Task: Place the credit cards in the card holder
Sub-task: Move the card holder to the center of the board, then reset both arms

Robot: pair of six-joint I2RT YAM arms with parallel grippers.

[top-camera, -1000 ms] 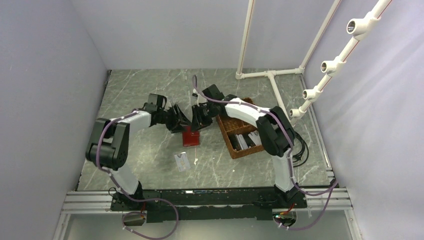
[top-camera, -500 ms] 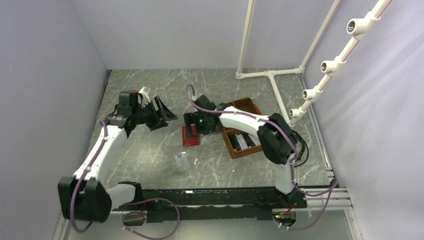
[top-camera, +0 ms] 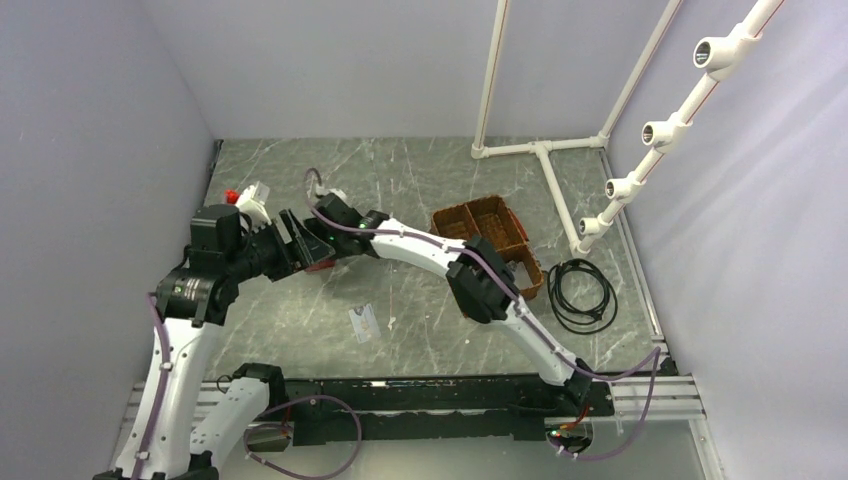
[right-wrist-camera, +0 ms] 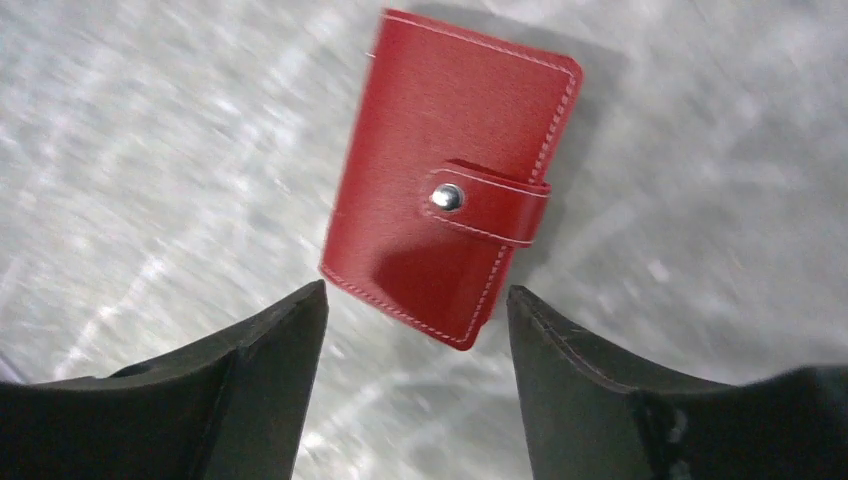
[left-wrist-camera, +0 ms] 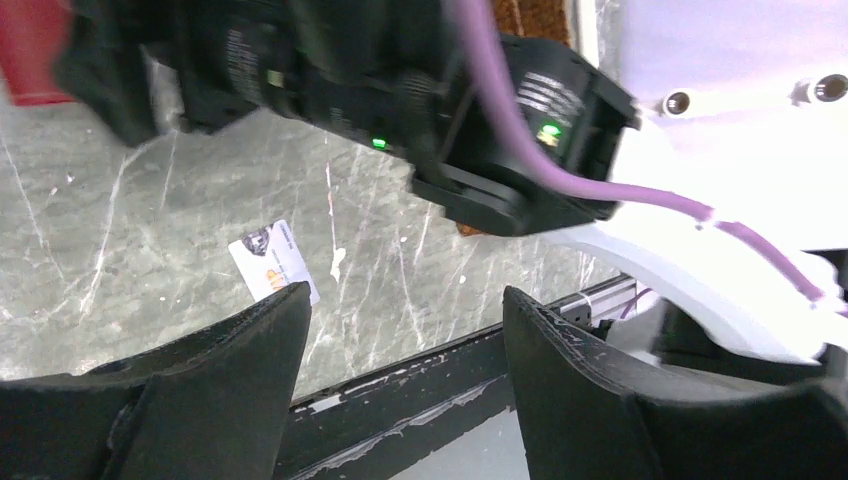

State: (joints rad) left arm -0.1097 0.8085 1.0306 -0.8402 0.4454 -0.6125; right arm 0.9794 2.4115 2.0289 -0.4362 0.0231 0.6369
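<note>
While the right end effector (right-wrist-camera: 415,300) hangs with its fingers apart and nothing between them, the card holder (right-wrist-camera: 455,230) lies closed, tab snapped, on the tabletop (right-wrist-camera: 150,150) just beyond its fingertips. The left end effector (left-wrist-camera: 405,300) is likewise spread and empty. One credit card (left-wrist-camera: 272,262) lies flat beyond its left finger, untouched.

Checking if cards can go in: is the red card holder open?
No, the card holder is folded closed with its snap tab fastened.
</note>
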